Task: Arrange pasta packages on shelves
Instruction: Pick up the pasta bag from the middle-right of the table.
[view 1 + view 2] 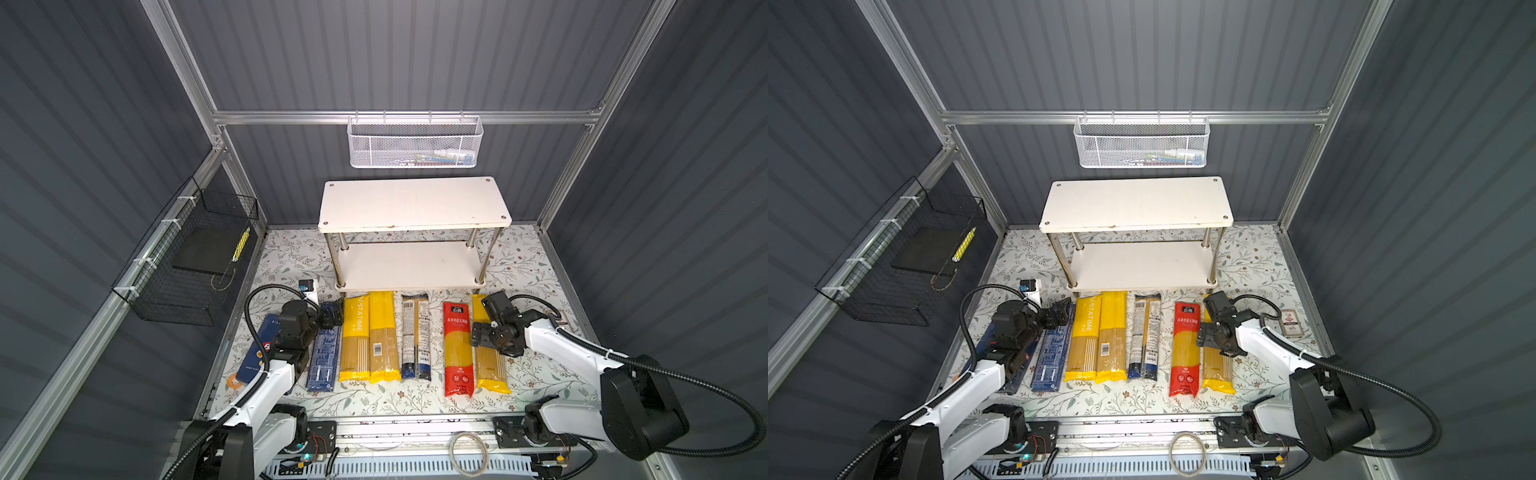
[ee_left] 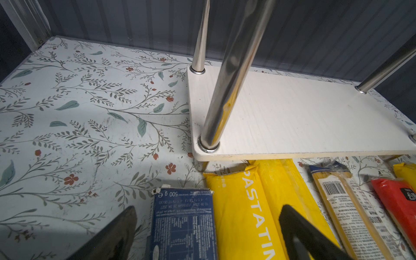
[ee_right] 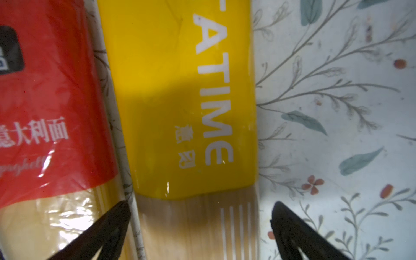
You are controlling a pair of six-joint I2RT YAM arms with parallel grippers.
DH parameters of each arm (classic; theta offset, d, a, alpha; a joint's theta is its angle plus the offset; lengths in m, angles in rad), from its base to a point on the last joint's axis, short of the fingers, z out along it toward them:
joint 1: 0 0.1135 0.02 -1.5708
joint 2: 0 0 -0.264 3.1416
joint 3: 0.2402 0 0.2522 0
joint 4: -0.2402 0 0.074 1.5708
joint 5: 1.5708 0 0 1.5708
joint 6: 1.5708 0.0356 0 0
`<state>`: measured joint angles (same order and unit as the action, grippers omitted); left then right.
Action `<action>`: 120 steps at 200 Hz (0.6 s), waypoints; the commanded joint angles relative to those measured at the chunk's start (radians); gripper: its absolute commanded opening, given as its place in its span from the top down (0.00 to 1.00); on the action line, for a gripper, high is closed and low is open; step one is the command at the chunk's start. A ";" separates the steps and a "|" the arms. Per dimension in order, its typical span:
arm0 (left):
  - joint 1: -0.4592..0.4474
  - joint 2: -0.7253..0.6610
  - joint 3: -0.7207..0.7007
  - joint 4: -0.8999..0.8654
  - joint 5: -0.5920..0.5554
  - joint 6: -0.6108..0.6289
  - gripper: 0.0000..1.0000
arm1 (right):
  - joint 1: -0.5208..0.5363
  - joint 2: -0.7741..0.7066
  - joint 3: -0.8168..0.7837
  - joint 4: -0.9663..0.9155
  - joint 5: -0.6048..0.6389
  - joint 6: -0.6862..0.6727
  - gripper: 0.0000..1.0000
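- Pasta packages (image 1: pixel 384 336) are laid side by side on the flowered surface (image 1: pixel 528 266), just in front of the shelves (image 1: pixel 411 203).
- The left hand (image 2: pixel 209 209) is held open above the narrow blue box (image 2: pixel 183 225) and the neighbouring yellow bag (image 2: pixel 243 213).
- The right hand (image 3: pixel 201 203) is spread wide over the outermost yellow bag (image 3: pixel 180 101), beside the red bag (image 3: pixel 49 101); nothing is grasped.

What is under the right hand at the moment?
A yellow spaghetti bag lies under the open right hand, beside the red bag. In both top views the right arm hides much of that yellow bag.
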<state>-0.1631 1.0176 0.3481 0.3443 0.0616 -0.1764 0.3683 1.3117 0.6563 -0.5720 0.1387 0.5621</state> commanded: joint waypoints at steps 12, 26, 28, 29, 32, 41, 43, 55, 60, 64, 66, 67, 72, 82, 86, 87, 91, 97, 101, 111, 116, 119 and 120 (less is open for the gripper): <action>-0.005 0.011 0.014 0.012 0.016 0.012 0.00 | 0.002 0.072 0.051 -0.065 0.016 0.004 0.01; -0.004 0.011 0.011 0.009 0.009 0.009 0.00 | 0.002 0.089 0.061 -0.077 0.039 0.017 0.01; -0.004 0.011 0.012 0.009 0.009 0.010 0.00 | 0.003 0.089 0.059 -0.074 0.039 0.018 0.01; -0.004 0.011 0.010 0.009 0.009 0.010 0.00 | 0.003 0.089 0.059 -0.073 0.038 0.018 0.01; -0.005 0.010 0.011 0.010 0.009 0.009 0.00 | 0.003 0.089 0.057 -0.068 0.036 0.019 0.01; -0.004 0.009 0.011 0.009 0.008 0.009 0.01 | 0.002 0.089 0.052 -0.057 0.029 0.019 0.01; -0.004 0.010 0.012 0.009 0.007 0.009 0.00 | 0.002 0.090 0.052 -0.056 0.030 0.019 0.01; -0.004 0.012 0.013 0.008 0.009 0.009 0.00 | 0.003 0.097 0.053 -0.059 0.028 0.018 0.01; -0.004 0.011 0.014 0.008 0.010 0.011 0.00 | 0.002 0.101 0.057 -0.066 0.031 0.018 0.01; -0.004 0.012 0.013 0.008 0.010 0.010 0.01 | 0.003 0.104 0.059 -0.071 0.036 0.019 0.01; -0.003 0.011 0.013 0.008 0.010 0.010 0.00 | 0.003 0.105 0.061 -0.075 0.037 0.019 0.01; -0.004 0.011 0.013 0.009 0.010 0.010 0.00 | 0.003 0.105 0.061 -0.075 0.038 0.020 0.01; -0.004 0.012 0.014 0.008 0.010 0.009 0.01 | 0.003 0.108 0.063 -0.082 0.040 0.019 0.01; -0.004 0.017 0.016 0.005 0.013 0.010 0.00 | 0.003 0.110 0.065 -0.085 0.040 0.024 0.01; -0.005 0.020 0.019 0.003 0.016 0.012 0.00 | 0.003 0.110 0.062 -0.086 0.038 0.031 0.01; -0.004 0.021 0.020 0.003 0.016 0.012 0.01 | 0.003 0.110 0.062 -0.087 0.037 0.033 0.01; -0.004 0.025 0.023 0.000 0.018 0.011 0.00 | 0.003 0.109 0.061 -0.091 0.036 0.041 0.01; -0.005 0.029 0.026 -0.003 0.021 0.014 0.00 | 0.003 0.106 0.058 -0.094 0.029 0.049 0.01; -0.005 0.030 0.028 -0.005 0.023 0.013 0.00 | 0.003 0.105 0.055 -0.094 0.021 0.053 0.01; -0.005 0.029 0.028 -0.009 0.023 0.014 0.00 | 0.004 0.097 0.046 -0.096 0.011 0.063 0.01; -0.006 0.026 0.026 -0.010 0.022 0.013 0.00 | 0.004 0.094 0.041 -0.099 0.012 0.067 0.01; -0.005 0.023 0.026 -0.009 0.020 0.011 0.00 | 0.004 0.091 0.039 -0.101 0.013 0.069 0.01; -0.005 0.023 0.025 -0.008 0.019 0.012 0.00 | 0.004 0.091 0.038 -0.100 0.013 0.070 0.01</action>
<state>-0.1631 1.0439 0.3485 0.3416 0.0650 -0.1764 0.3683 1.4155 0.7036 -0.6182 0.1467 0.5922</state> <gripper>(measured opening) 0.995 0.989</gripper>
